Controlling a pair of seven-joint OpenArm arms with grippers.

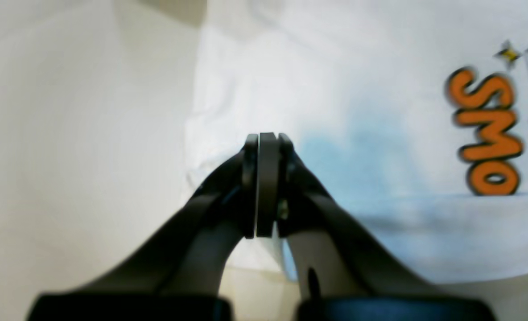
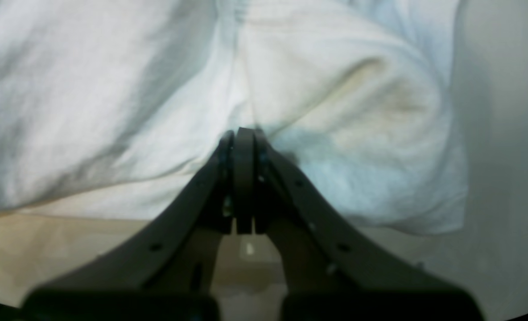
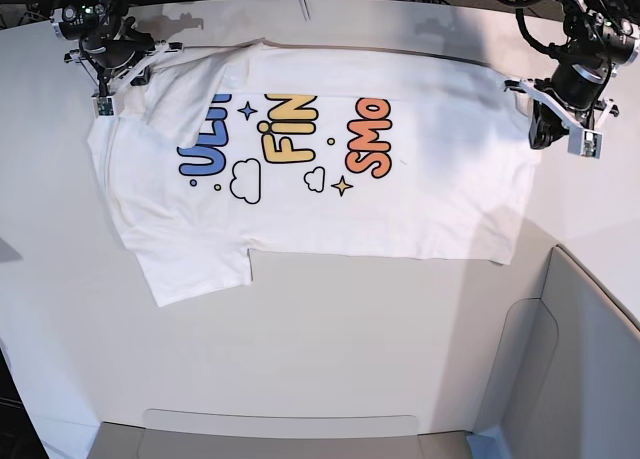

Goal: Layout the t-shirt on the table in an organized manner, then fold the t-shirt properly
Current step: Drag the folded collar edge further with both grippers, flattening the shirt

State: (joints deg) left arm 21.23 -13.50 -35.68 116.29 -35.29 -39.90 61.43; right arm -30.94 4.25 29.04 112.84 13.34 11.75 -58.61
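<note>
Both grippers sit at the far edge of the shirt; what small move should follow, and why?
Probably the right gripper should lift and draw the far edge forward: only the right gripper looks shut on the t-shirt, whose far sleeve lies folded over the print.

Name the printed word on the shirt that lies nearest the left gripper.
The orange "SMO": of the three words on the t-shirt, it sits closest to the left gripper.

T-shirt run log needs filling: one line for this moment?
t-shirt: spread, print up, top edge folded | left gripper: shut | right gripper: shut | table
</note>
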